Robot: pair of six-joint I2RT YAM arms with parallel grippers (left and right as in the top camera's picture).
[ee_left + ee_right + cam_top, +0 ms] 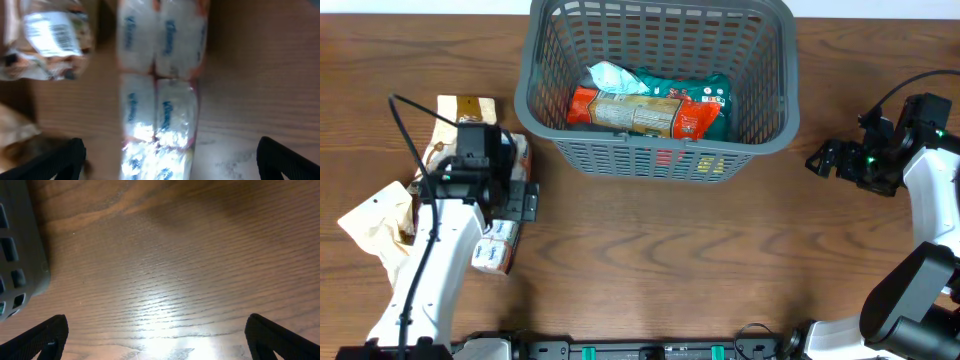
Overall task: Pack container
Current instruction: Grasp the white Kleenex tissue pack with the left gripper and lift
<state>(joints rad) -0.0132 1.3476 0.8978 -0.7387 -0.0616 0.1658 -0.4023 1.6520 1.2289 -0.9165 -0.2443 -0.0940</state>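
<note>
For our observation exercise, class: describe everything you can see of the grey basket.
The container is a dark grey plastic basket, rectangular with rounded corners, slotted lattice sides and a thick rim. It stands upright on the wooden table, at its far middle. Inside lie an orange packet, a green packet and a pale blue packet.

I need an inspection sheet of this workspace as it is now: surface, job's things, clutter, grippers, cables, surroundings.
Surface: brown wooden table, no spill seen.
Job's things: grey basket at the far edge holds an orange packet, a green packet and a pale blue packet. Outside it, on the left: tissue pack and snack bag.
Clutter: crumpled paper bag at the left edge.
Grippers: left gripper open above the tissue pack; right gripper open over bare wood beside the basket's corner.
Cables: black cable loops over the left arm; another black cable at the right arm.
Surroundings: dark frame along the near edge; otherwise nothing seen.
</note>
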